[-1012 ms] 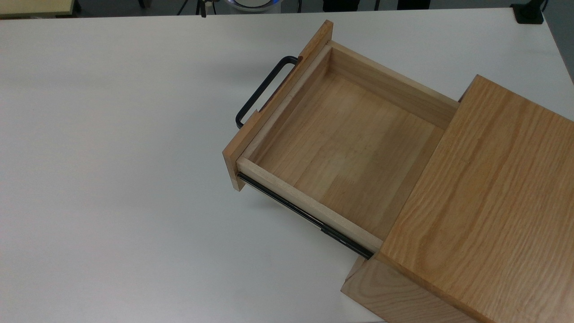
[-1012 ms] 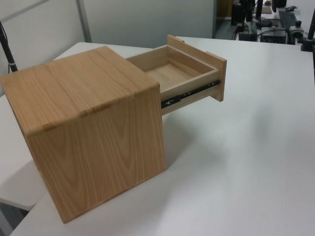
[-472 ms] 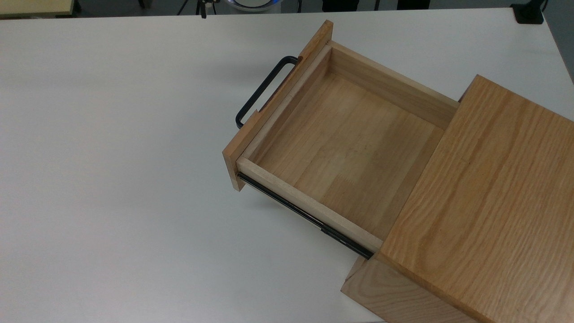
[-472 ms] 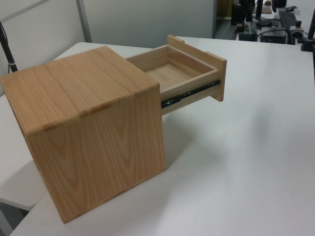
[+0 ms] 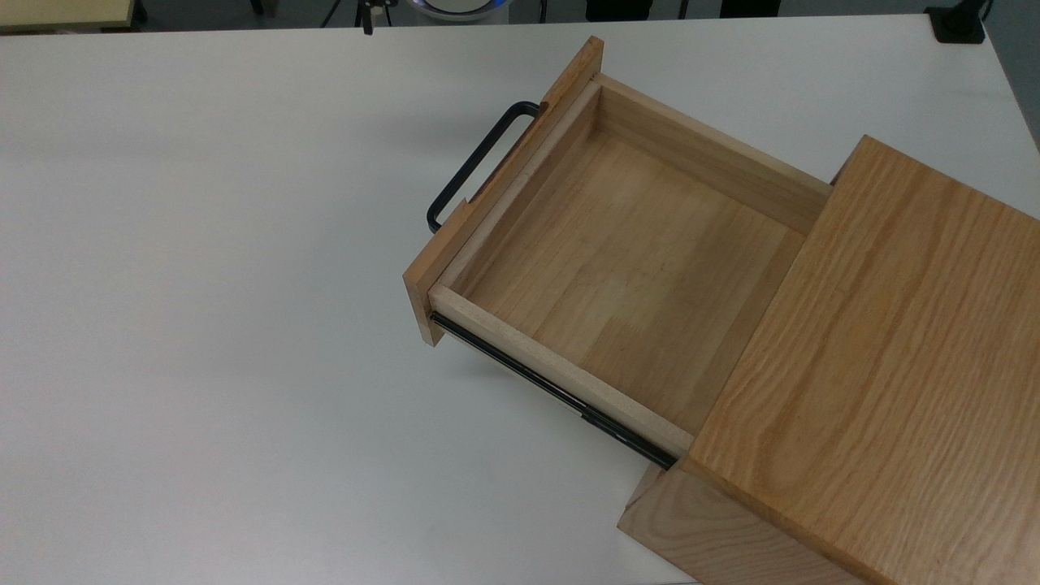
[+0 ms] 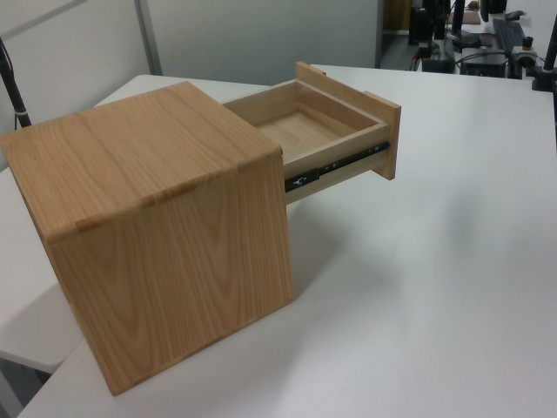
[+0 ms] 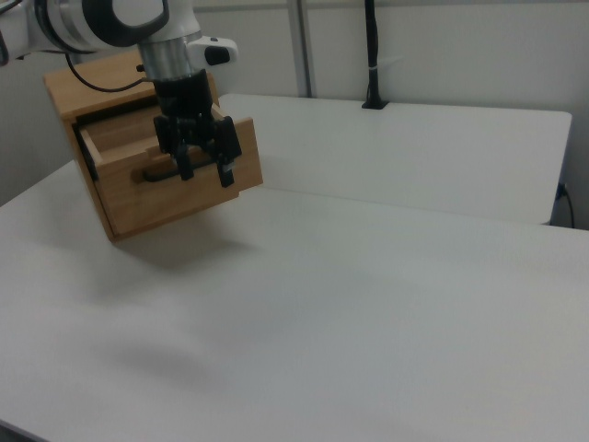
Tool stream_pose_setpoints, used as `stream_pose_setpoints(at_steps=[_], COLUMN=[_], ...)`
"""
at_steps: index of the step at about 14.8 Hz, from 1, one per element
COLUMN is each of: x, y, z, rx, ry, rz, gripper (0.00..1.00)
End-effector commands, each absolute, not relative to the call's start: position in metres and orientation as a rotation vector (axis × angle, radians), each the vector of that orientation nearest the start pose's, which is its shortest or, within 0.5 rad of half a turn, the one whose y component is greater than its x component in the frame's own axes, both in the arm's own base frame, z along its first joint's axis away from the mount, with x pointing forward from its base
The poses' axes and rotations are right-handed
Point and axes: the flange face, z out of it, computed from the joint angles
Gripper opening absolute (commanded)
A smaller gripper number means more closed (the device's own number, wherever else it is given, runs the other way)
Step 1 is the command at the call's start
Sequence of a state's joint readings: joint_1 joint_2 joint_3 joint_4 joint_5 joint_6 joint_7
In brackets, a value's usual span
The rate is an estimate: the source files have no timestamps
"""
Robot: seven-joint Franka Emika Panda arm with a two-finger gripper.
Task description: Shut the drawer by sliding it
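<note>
In the top view, the cabinet (image 5: 877,366) runs off the right and bottom edges, and it covers the rear of the drawer (image 5: 626,252). In the right view, the gripper (image 7: 204,170) hangs in front of the drawer's front panel, covering part of the handle (image 7: 158,174); the arm (image 7: 101,23) is cut by the top left corner.

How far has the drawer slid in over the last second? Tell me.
No, it has not moved. In the top view the drawer sticks out of the cabinet just as far, front panel corner at the same table spot.
</note>
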State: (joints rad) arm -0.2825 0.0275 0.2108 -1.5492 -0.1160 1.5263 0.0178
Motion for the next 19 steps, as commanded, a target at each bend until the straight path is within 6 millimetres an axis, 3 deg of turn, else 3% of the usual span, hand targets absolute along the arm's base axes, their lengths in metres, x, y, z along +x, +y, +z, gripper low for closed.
stream_pose_setpoints(at_steps=[1,5,13,19], x=[0.554,0.555,0.584,0.616], y=[-0.05,-0.05,-0.048,-0.011], z=[0.616,0.614,0.594,0.55], rx=[-3.241,-3.237,-3.183,-3.144], ry=[0.124,0.121,0.132,-0.001], rz=[0.104,0.11,-0.011,0.018], gripper=[0.58,0.02,0.0,0.0])
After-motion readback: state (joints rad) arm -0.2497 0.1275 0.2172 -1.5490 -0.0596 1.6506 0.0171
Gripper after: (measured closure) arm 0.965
